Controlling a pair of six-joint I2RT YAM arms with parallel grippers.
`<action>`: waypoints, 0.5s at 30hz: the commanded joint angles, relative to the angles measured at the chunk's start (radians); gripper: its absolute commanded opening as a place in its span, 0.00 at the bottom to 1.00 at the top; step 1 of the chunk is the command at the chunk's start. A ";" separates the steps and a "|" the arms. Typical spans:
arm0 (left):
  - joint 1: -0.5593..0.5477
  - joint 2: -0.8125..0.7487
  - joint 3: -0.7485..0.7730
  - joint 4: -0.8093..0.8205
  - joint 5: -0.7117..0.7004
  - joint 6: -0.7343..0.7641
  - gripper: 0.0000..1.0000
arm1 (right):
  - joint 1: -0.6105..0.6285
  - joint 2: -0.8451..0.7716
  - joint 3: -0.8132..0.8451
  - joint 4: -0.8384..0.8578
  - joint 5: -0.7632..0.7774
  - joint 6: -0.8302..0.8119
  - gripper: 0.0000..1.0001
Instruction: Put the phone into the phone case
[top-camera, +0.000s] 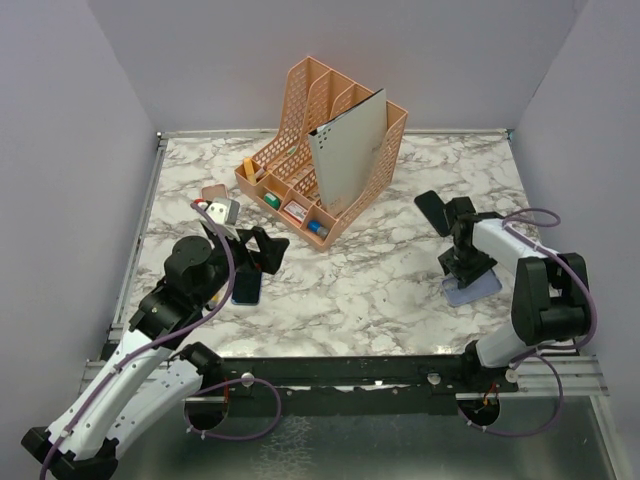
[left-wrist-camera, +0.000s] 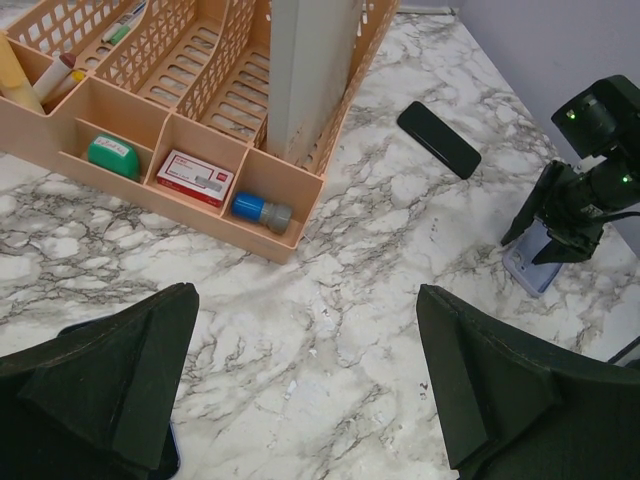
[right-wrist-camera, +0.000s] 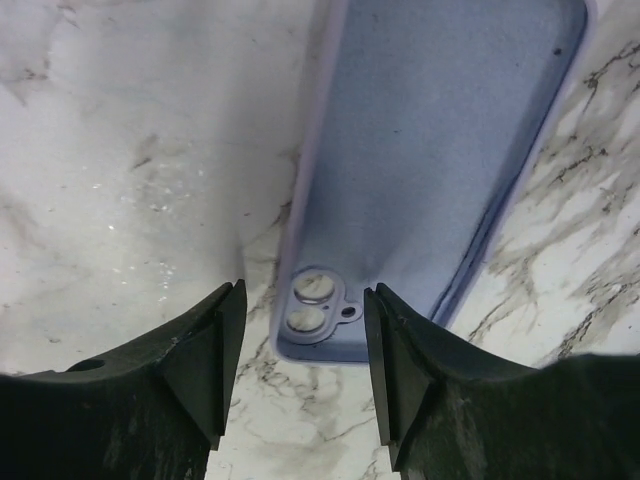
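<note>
The lavender phone case (right-wrist-camera: 440, 150) lies open side up on the marble table, its camera cutouts nearest my right wrist camera. My right gripper (right-wrist-camera: 300, 350) is open and empty, low over the case's camera end, with its fingers on either side of one long edge. In the top view the case (top-camera: 480, 290) pokes out beneath the right gripper (top-camera: 462, 262). A black phone (top-camera: 432, 212) lies flat just behind it and also shows in the left wrist view (left-wrist-camera: 438, 138). A second dark phone (top-camera: 246, 287) lies under my left gripper (top-camera: 262, 250), which is open and empty above the table (left-wrist-camera: 305, 380).
An orange desk organiser (top-camera: 320, 150) with a grey board leaning in it stands at the back centre. Its front bins hold a green item (left-wrist-camera: 111, 155), a red-and-white box (left-wrist-camera: 195, 177) and a blue-capped item (left-wrist-camera: 255, 209). Small objects (top-camera: 215, 205) lie left of it.
</note>
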 joint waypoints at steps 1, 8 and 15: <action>0.000 -0.009 -0.014 -0.002 0.014 0.008 0.99 | -0.009 -0.050 -0.037 0.005 0.044 0.070 0.55; 0.000 -0.008 -0.015 -0.003 0.014 0.008 0.99 | -0.043 -0.102 -0.100 0.098 0.058 0.048 0.47; 0.000 -0.004 -0.014 -0.002 0.013 0.008 0.99 | -0.057 -0.114 -0.126 0.172 0.040 0.010 0.38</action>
